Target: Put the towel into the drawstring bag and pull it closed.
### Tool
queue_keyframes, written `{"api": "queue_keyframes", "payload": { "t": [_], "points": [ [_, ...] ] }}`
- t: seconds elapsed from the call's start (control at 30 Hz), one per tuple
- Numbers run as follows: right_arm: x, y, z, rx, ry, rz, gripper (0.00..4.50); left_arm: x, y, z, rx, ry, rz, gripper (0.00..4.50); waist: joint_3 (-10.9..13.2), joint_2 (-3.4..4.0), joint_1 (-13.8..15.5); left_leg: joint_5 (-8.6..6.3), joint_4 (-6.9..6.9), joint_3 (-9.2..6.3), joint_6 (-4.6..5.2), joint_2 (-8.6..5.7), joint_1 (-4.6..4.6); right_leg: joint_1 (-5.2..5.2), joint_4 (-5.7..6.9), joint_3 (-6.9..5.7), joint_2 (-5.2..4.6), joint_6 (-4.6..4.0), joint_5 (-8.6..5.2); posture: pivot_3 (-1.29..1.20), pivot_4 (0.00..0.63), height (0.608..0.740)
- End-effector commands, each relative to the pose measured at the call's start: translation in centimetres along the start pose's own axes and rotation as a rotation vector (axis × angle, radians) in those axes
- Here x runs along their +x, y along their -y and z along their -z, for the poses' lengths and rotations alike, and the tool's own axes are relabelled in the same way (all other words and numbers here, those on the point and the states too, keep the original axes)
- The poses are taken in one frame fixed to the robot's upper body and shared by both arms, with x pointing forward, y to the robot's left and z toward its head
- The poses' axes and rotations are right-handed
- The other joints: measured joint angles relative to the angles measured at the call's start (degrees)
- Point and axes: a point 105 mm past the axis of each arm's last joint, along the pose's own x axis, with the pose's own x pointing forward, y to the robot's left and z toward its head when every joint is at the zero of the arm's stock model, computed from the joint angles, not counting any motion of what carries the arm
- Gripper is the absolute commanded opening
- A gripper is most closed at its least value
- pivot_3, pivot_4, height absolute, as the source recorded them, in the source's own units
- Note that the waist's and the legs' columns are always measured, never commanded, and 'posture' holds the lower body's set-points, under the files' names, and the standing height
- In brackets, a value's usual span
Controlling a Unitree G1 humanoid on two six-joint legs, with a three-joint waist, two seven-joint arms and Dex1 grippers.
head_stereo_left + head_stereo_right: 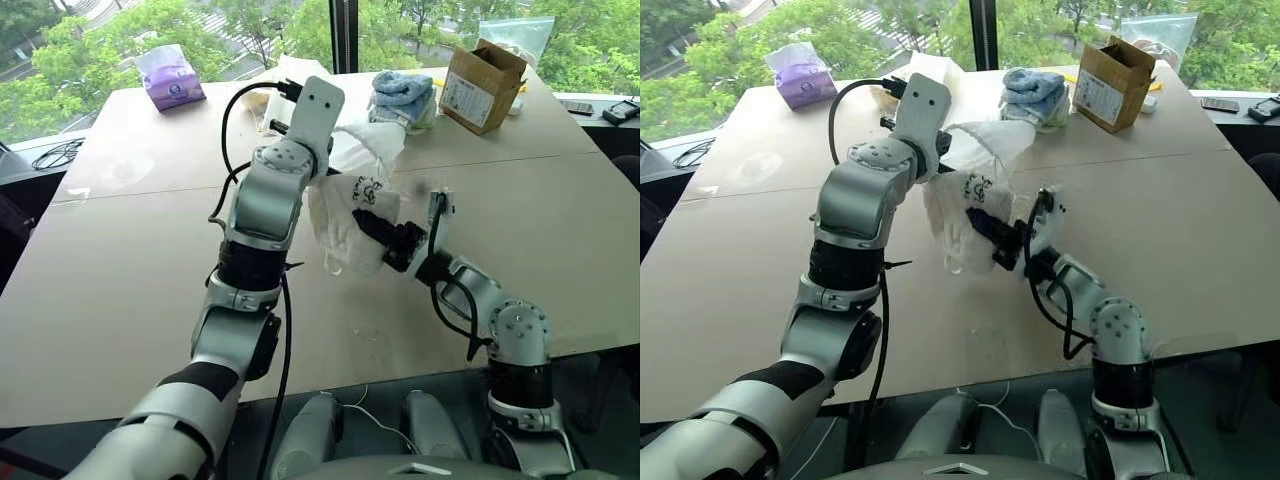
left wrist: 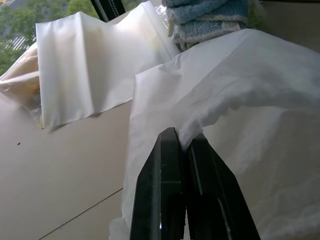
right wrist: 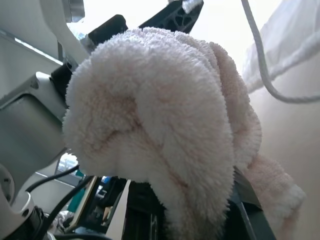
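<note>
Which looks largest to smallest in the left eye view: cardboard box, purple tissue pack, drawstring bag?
1. drawstring bag, though it is held nearer the camera, which enlarges it.
2. cardboard box.
3. purple tissue pack, slightly smaller than the box.

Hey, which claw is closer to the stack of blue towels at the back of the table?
Left. The left claw, pinching the drawstring bag, sits just before the blue towels; the right claw, gripping the towel, is farther from them.

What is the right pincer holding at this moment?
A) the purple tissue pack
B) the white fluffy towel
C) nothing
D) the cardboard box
B: in the right wrist view the towel bulges over the right pincer, which is shut on it beside the drawstring bag.
</note>
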Motion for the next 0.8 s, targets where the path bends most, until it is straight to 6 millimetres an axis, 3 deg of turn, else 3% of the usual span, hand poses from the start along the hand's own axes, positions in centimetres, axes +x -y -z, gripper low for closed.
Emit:
{"api": "queue_keyframes", "payload": {
  "t": [0.03,0.2,0.4,0.6,0.8],
  "points": [
    [0.9,0.4,-2.1,0.056,0.144,0.044,0.03,-1.0,1.2,-1.2,0.001,0.045,0.056,0.0,0.0,0.01,-0.03,0.0,0.0,0.03,0.0,0.0,0.0,-0.05,0.08,0.04,0.0,0.0,0.0,0.0,0.15,0.74],
    [1.4,2.7,-3.9,0.142,0.304,0.172,0.03,-1.3,2.2,-0.9,-0.022,0.029,0.097,0.0,-0.01,0.02,-0.02,0.01,0.02,0.22,-0.01,0.0,0.0,-0.2,0.28,0.22,0.0,0.0,0.0,0.0,0.15,0.74],
    [2.8,1.5,-4.9,0.203,0.373,0.12,0.03,-1.6,3.9,-0.3,-0.024,-0.001,0.164,0.0,-0.01,0.02,-0.68,0.01,-0.02,0.4,-0.01,0.04,0.0,-0.3,0.34,0.43,0.04,0.0,0.0,0.0,0.15,0.74],
    [4.3,0.8,-3.6,0.157,0.295,0.073,0.03,-2.1,5.0,-0.4,-0.023,-0.006,0.23,0.0,-0.01,0.02,-1.61,0.01,-0.02,0.46,-0.01,0.07,0.01,-0.32,0.35,0.51,0.08,0.0,0.0,0.0,0.15,0.74],
    [4.5,0.0,-0.3,-0.033,0.094,0.003,0.03,-2.3,4.7,0.0,-0.019,-0.027,0.257,0.0,-0.01,0.04,-1.69,0.01,-0.04,0.52,-0.01,0.1,0.01,-0.39,0.38,0.58,0.1,0.0,0.0,0.0,0.15,0.74]
  ]
}}
